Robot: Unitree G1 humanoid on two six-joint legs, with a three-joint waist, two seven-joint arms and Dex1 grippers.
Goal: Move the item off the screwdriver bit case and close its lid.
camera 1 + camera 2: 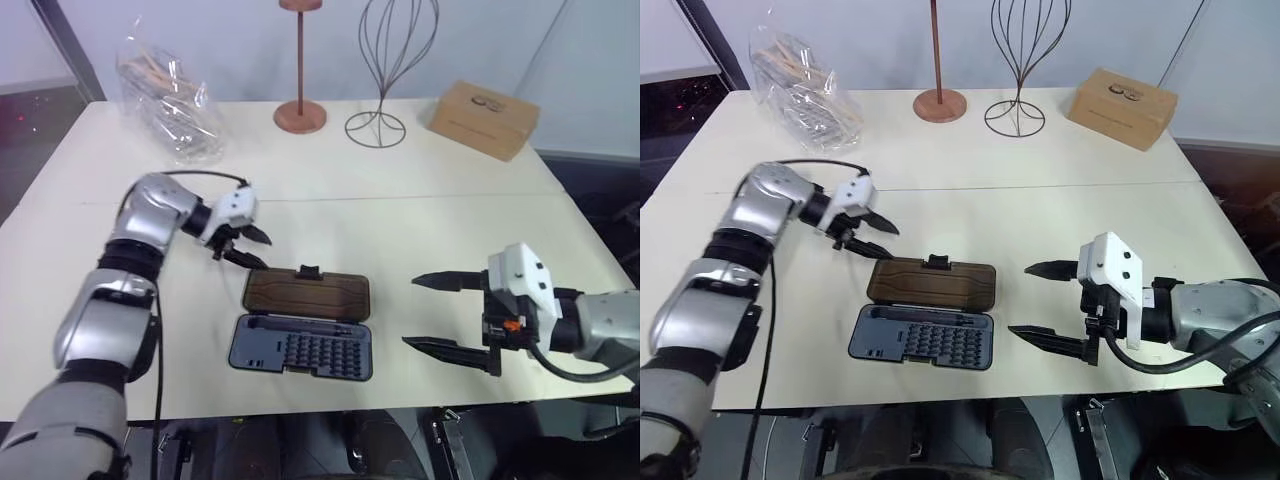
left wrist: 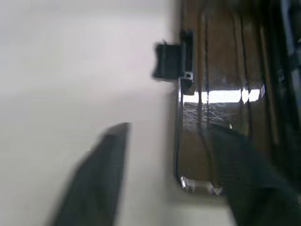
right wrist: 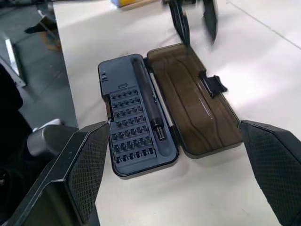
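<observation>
The screwdriver bit case lies open near the table's front edge, its dark grey tray full of small bits. The smoky-brown lid lies flat on the table behind the tray, black latch tab on its far edge. Nothing rests on either half. A yellow strip with a bluish end, seemingly the item, lies on the table beyond the left gripper. My left gripper hovers open at the lid's far left corner, holding nothing. My right gripper stands wide open and empty to the right of the case.
At the back of the table are a crinkled clear plastic bag, a brown lamp stand, a wire head stand and a tan cardboard box. The tray sits close to the table's front edge.
</observation>
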